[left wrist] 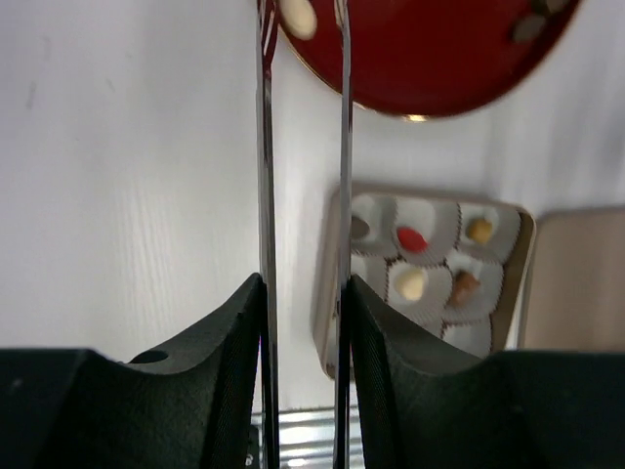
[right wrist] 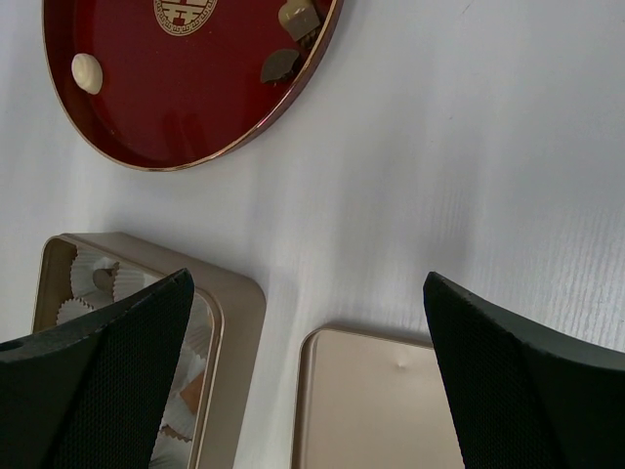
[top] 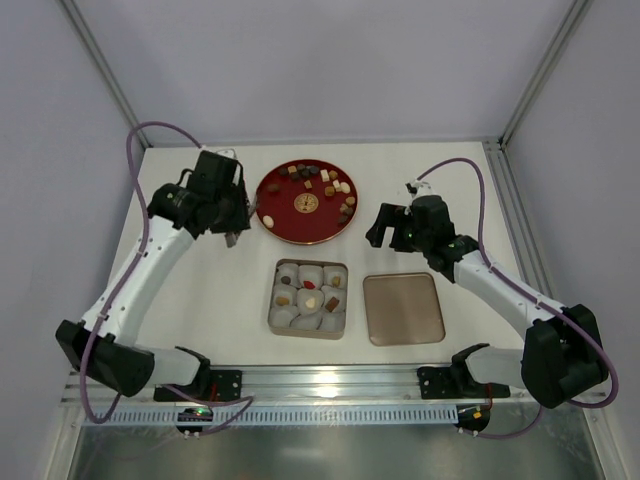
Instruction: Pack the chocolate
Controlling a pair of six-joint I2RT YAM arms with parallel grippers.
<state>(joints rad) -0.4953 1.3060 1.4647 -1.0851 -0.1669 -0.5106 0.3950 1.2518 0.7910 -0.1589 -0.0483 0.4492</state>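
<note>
The chocolate lies as several small brown, tan and cream pieces on a red plate. A few more sit in white paper cups inside the gold tin box. My left gripper is shut on metal tweezers. In the left wrist view a cream candy shows between the tweezers' blades at the plate's rim; whether it is pinched I cannot tell. My right gripper hangs open above the table behind the lid, right of the plate, holding nothing.
The gold lid lies flat to the right of the box. The plate's gold emblem marks its centre. Frame posts stand at the table's back corners, and a metal rail runs along the near edge.
</note>
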